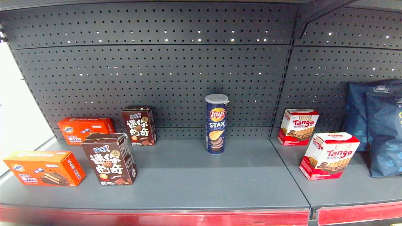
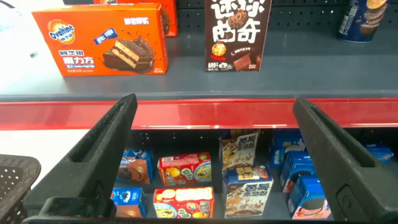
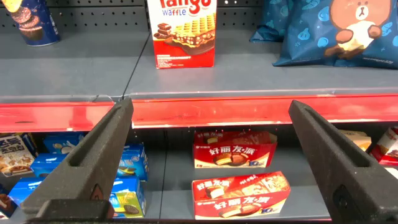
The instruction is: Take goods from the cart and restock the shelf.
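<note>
The left end effector (image 2: 213, 103) is released, jaws spread wide with nothing between them, level with the red front lip of the shelf (image 2: 186, 115) and just short of it. Straight beyond its fingertips a brown biscuit box (image 2: 237, 34) stands on the shelf board, with an orange cake box (image 2: 102, 38) to its left. A dark mesh (image 2: 13, 180) beside this end effector may be the cart's basket. The right end effector (image 3: 210, 104) is likewise released and empty before the same lip. A wafer box (image 3: 182, 31) stands just beyond it, a chip can (image 3: 34, 22) off to its left and blue bags (image 3: 336, 31) to its right. Packed snack boxes (image 3: 233, 155) sit below the lip, between its fingers.
</note>
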Motion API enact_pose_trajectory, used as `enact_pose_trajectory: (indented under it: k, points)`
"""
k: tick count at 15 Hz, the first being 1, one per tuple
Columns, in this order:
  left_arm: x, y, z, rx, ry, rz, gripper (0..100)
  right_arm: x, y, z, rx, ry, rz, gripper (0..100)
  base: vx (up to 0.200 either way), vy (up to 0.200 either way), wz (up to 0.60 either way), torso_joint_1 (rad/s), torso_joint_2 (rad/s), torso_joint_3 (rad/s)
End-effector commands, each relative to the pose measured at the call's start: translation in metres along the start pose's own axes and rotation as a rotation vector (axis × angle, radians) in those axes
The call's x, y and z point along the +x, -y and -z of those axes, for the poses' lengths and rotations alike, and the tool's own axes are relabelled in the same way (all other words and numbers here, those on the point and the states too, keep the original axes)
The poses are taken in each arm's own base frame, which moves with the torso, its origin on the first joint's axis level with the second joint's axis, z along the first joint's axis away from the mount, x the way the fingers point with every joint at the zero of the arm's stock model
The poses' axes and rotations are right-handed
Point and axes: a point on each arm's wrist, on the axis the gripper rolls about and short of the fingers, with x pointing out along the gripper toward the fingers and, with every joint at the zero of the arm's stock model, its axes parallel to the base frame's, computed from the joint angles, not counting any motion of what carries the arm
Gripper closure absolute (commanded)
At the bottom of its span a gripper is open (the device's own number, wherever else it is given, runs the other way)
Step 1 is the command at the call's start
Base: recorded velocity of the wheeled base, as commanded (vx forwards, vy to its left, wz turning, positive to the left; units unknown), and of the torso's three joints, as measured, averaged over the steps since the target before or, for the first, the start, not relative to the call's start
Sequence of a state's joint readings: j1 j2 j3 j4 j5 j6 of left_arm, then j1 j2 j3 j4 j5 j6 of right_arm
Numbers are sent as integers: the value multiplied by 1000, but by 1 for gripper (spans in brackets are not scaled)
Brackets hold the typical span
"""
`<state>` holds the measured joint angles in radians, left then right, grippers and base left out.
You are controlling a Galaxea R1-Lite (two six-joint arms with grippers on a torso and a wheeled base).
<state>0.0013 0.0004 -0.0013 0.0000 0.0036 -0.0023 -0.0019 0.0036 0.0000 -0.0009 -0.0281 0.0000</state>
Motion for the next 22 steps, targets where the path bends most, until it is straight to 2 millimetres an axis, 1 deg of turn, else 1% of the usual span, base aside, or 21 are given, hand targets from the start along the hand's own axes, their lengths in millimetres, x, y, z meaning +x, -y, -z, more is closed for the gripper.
enact_pose_trajectory:
  k: [1, 22]
  points:
    - [0, 0, 0, -1, 1, 0, 0, 0, 0, 0, 0, 0, -1, 0, 0, 0, 0, 0, 0, 0]
    - [0, 0, 0, 1, 1, 6, 0, 0, 0, 0, 0, -2, -2, 0, 0, 0, 0, 0, 0, 0]
